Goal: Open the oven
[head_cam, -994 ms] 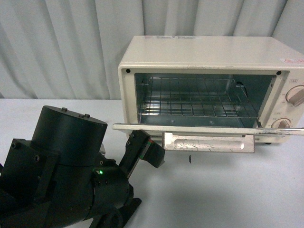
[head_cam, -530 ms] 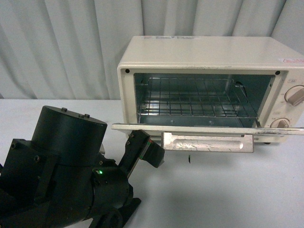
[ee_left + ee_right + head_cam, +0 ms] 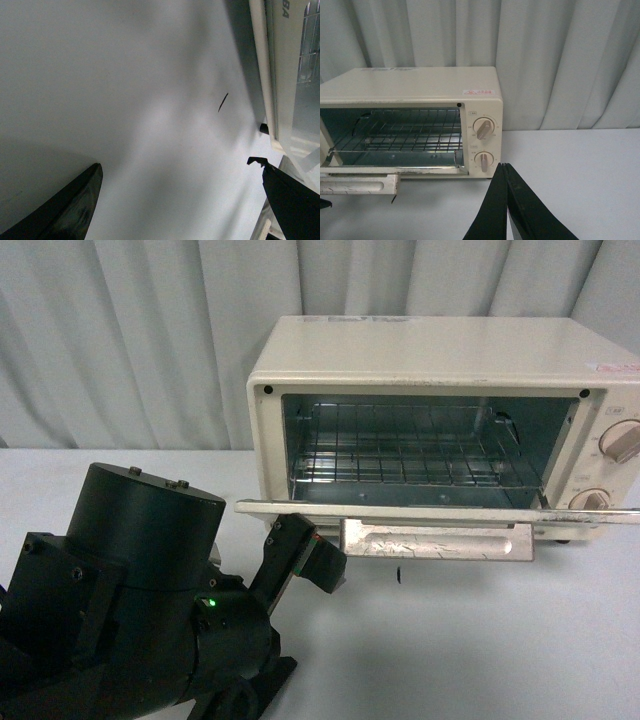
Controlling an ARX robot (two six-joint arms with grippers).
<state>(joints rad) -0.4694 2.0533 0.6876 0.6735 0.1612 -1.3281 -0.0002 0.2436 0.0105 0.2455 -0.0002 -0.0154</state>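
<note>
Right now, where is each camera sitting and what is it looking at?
Front view: on the body, facing the open oven; left arm shows.
Left wrist view: looks down at the table beside the oven; open left gripper shows.
Right wrist view: faces the oven's front and knobs; right gripper shows.
Shared: all three see the oven.

The front camera sits between the arms and looks straight ahead over the white table (image 3: 500,640) at the oven (image 3: 430,360), a moderate way off. The grey curtain (image 3: 130,340) is behind, and the left arm (image 3: 140,590) bulks close in the lower left corner. The left wrist camera is very near the tabletop, which fills most of its picture, with the lowered oven door (image 3: 285,50) along one edge. It shares with the front view a small black mark (image 3: 399,574) on the table just before that door. The right wrist camera stands farther back, looking level at the oven's front and knobs (image 3: 483,129). It shares the open cavity with the front view.
</note>
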